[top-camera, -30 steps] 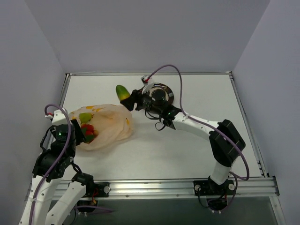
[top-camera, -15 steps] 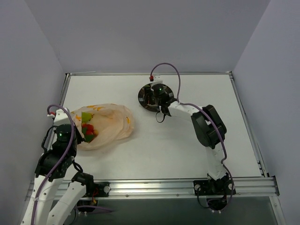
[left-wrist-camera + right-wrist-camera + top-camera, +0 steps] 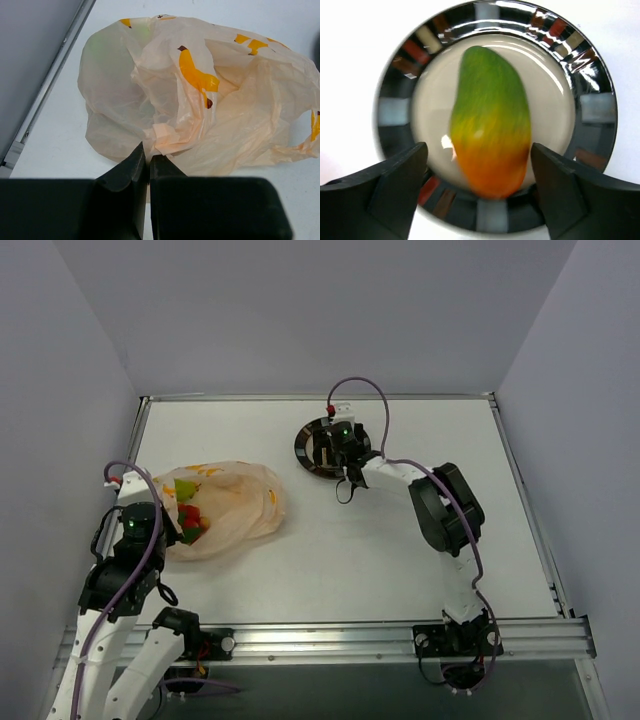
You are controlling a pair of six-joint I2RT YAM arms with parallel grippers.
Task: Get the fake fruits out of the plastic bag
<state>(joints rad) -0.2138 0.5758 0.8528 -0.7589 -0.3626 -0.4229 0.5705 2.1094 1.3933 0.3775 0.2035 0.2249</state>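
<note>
Left gripper [image 3: 147,150]: jaws pressing tight together, pinching a crumpled fold at the near edge of the bag [image 3: 240,115].
Left arm: reaching in from the near left corner of the table [image 3: 380,550], wrist hanging just beside the bag's left end.
Bag: lying slumped and crinkled on the left part of the table, close to the left rail; peach film carrying yellow-orange banana-shaped marks; where the mouth is sitting, cannot tell.
Fruit in bag: red berries [image 3: 190,517] and a lime-green piece [image 3: 183,488] showing through the film at the bag's left end, just beside the left gripper. From the wrist camera only a faint green patch is glowing through the plastic; how many pieces are lying inside, cannot tell.
Right gripper [image 3: 478,150]: jaws standing wide, one finger on each side of the mango [image 3: 490,115], not clamping it. The right finger is sitting very near the fruit, the left one standing clear.
Mango: lying flat in the middle of the plate [image 3: 395,110], green end pointing away from the gripper, orange end toward it and slightly blurred.
Plate: sitting at the back middle of the table, well apart from the bag; dark rim with coloured patches, pale glossy centre.
Right arm: stretching from the near right corner to the plate, wrist covering much of it from overhead.
</note>
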